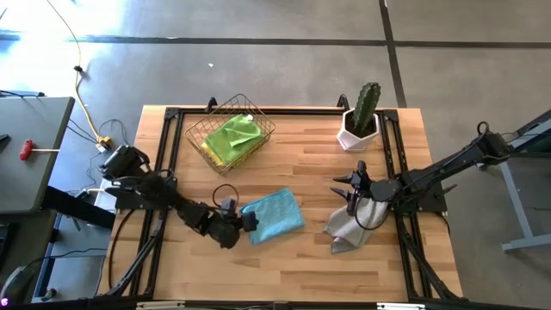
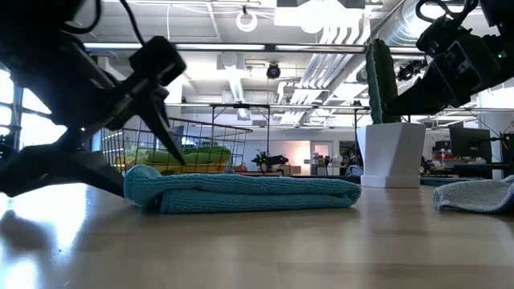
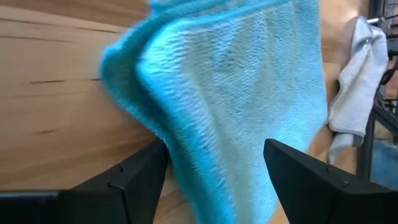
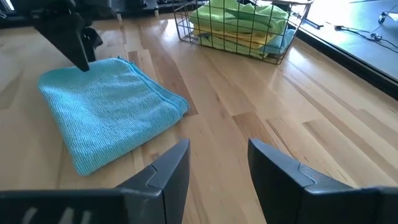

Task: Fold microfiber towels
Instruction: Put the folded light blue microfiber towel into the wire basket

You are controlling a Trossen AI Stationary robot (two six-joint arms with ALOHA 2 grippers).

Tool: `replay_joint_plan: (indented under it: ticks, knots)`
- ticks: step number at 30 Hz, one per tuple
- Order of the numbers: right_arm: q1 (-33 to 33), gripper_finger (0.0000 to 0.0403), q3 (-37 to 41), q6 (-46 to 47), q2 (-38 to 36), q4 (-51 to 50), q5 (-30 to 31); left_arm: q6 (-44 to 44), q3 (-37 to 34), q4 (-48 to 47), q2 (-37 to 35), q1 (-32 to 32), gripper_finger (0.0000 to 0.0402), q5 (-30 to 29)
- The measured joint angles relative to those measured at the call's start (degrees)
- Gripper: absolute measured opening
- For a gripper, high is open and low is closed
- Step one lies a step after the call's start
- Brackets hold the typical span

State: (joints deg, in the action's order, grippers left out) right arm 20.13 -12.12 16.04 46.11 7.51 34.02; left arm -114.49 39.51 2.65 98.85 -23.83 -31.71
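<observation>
A light blue microfiber towel (image 1: 275, 215) lies folded on the wooden table near its middle. My left gripper (image 1: 245, 222) is open at the towel's left end, slanting down, one finger on each side of that end (image 3: 186, 124). A grey towel (image 1: 349, 228) lies crumpled on the table at the right. My right gripper (image 1: 351, 194) hangs open above the grey towel's far part, with nothing between its fingers (image 4: 168, 168). A lime green towel (image 1: 232, 136) lies in the wire basket. My left gripper stands open astride the blue towel's left end (image 2: 144, 177), coming from the table's left and slanting down. Whether a fingertip (image 2: 173, 148) touches the cloth, I cannot tell. The towel lies flat on the table.
The wire basket (image 1: 200, 129) stands at the far left of the table with green and yellow cloth (image 4: 239, 37) in it. A cactus in a white pot (image 1: 359, 129) stands at the far right. Bare wood lies along the near edge.
</observation>
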Motion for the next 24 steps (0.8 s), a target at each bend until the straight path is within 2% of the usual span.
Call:
replay_joint_plan:
  ticks: [9,12,16,24]
  knots:
    - [0.01,0.0154,0.00,-0.01,0.00,-0.11,0.00,11.97,2.22,6.49,4.10,7.04,0.0257,6.02]
    - [-0.01,0.0154,-0.02,0.00,0.00,-0.11,0.00,14.73,2.27,9.37,5.52,8.61,0.0243,6.80]
    - [0.01,0.0154,0.00,0.01,0.00,-0.14,0.00,16.92,2.31,11.70,7.05,9.92,0.0191,7.36]
    - [0.01,0.0154,-0.02,0.01,0.00,-0.44,0.00,21.97,2.47,12.49,7.37,10.86,0.0036,9.29]
